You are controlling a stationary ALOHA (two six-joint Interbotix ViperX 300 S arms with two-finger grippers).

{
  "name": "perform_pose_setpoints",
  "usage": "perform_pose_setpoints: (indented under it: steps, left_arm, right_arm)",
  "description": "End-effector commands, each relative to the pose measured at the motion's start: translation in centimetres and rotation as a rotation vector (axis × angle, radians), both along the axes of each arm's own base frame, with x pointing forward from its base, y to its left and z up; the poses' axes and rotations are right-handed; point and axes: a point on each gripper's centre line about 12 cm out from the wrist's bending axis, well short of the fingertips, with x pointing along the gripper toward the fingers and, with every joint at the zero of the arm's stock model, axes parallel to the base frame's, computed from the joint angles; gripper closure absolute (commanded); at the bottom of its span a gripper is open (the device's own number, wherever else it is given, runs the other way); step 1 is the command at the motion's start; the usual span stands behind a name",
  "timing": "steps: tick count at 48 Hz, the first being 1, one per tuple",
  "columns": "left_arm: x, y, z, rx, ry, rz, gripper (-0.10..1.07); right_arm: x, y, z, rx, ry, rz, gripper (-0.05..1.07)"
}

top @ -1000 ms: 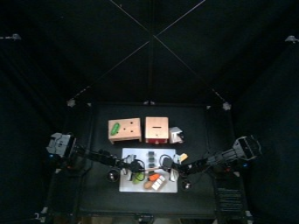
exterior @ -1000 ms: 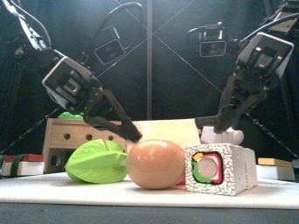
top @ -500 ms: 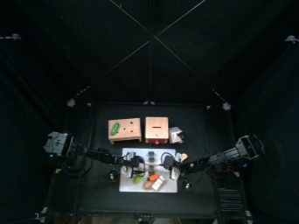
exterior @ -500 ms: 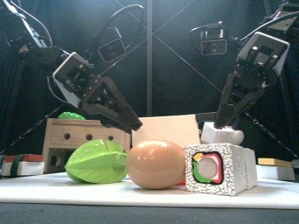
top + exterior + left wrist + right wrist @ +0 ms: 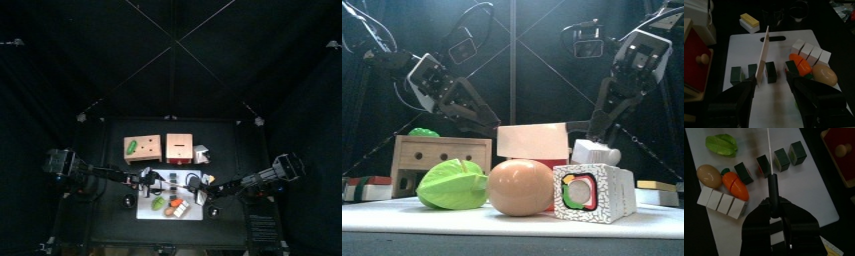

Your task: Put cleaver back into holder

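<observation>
Well, you are only partway there. Your right gripper (image 5: 773, 203) is pinched tight on the cleaver (image 5: 771, 158) and holds it up on its edge over the middle of the white cutting board (image 5: 777, 115). Your left gripper (image 5: 771, 87) has its jaws wide apart, one on each side of the blade, not touching it. The holder (image 5: 178, 148) stands past the board's back edge, and the cleaver is not yet in a slot. You must carry it over and push it in.

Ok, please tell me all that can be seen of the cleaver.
The cleaver is thin, flat and whitish. Both wrist views show it edge-on, as a narrow strip. It is held on edge above the white board. The right gripper is shut on one end of it. The left gripper has its open jaws on either side, apparently not touching.
</observation>
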Motion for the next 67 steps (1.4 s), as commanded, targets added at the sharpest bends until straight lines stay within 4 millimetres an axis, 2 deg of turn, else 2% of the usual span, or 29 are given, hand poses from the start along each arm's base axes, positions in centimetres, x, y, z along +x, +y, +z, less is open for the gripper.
perform_pose_setpoints:
  steps: [1,13,25,31,41,57,67]
  left_arm:
    - [-0.3,0.6,1.4,0.001,-0.063,0.014,0.11]
    - [-1.6,1.3,2.2,0.002,-0.104,0.037,0.11]
    - [-1.6,1.5,2.0,0.003,-0.098,0.042,0.11]
    - [-1.6,1.6,2.1,0.003,-0.098,0.044,0.11]
    - [-1.9,2.0,3.4,0.018,-0.132,0.045,0.11]
    - [-3.2,3.0,5.5,0.060,-0.160,0.054,0.11]
    - [-4.7,3.3,6.3,0.102,-0.141,0.046,0.11]
  right_arm:
    - [0.0,0.1,1.6,0.025,-0.049,-0.004,0.69]
    - [-0.4,0.0,2.9,0.079,-0.074,-0.050,0.69]
    - [-0.6,-0.2,2.9,0.093,-0.062,-0.080,0.69]
    - [-0.6,-0.3,3.6,0.128,-0.059,-0.131,0.69]
    - [-0.8,-0.7,6.7,0.258,-0.019,-0.317,0.69]
    - [-3.3,-2.7,13.0,0.367,0.002,-0.532,0.71]
    - [-6.5,-5.2,16.1,0.485,-0.022,-0.666,0.74]
